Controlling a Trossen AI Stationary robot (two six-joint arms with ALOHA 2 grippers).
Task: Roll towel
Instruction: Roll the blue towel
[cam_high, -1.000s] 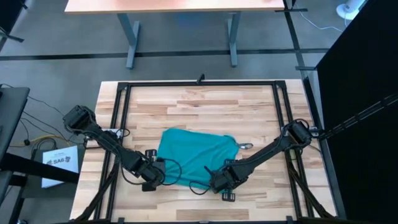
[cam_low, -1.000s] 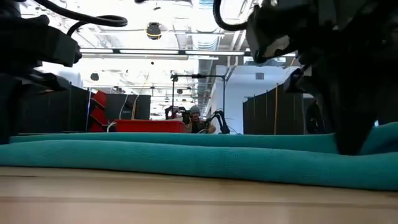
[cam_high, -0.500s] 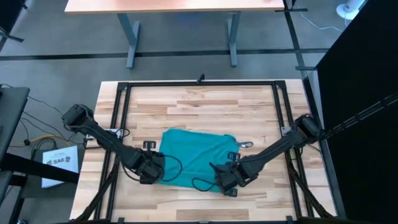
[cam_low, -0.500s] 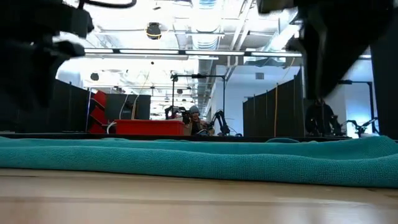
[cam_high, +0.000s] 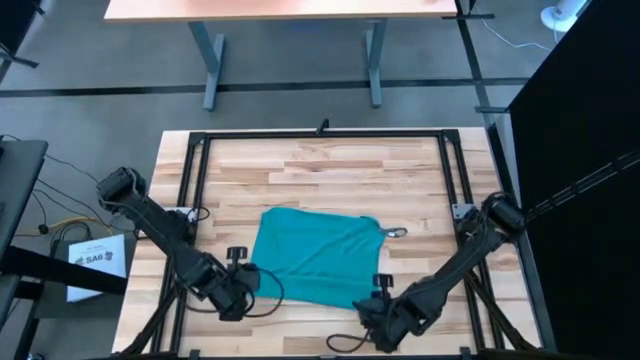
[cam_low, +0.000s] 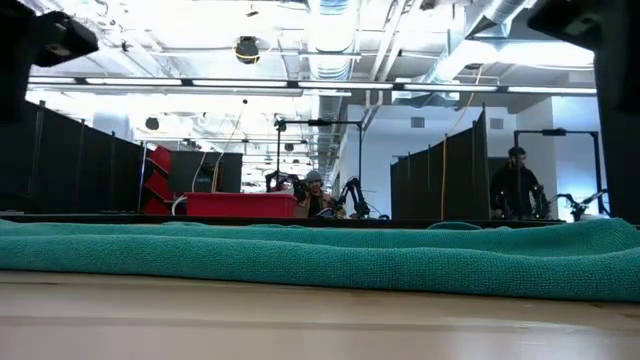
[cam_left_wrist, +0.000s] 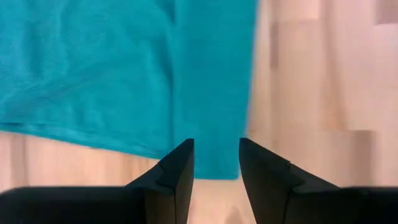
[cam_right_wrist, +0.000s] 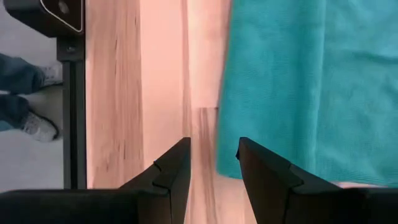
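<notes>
While both arms hovered empty with fingers apart, the left gripper (cam_high: 232, 297) at seven o'clock and the right gripper (cam_high: 385, 322) at five, the limp teal towel (cam_high: 318, 254) looked easiest pinched at its near corners.

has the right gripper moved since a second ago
Yes. In the high view the right gripper has pulled back off the towel toward the table's near edge, and now sits just past the towel's near right corner, fingers open and empty.

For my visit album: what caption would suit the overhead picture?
Teal towel spread flat on the table, both grippers, left and right, hovering near its front edge.
</notes>
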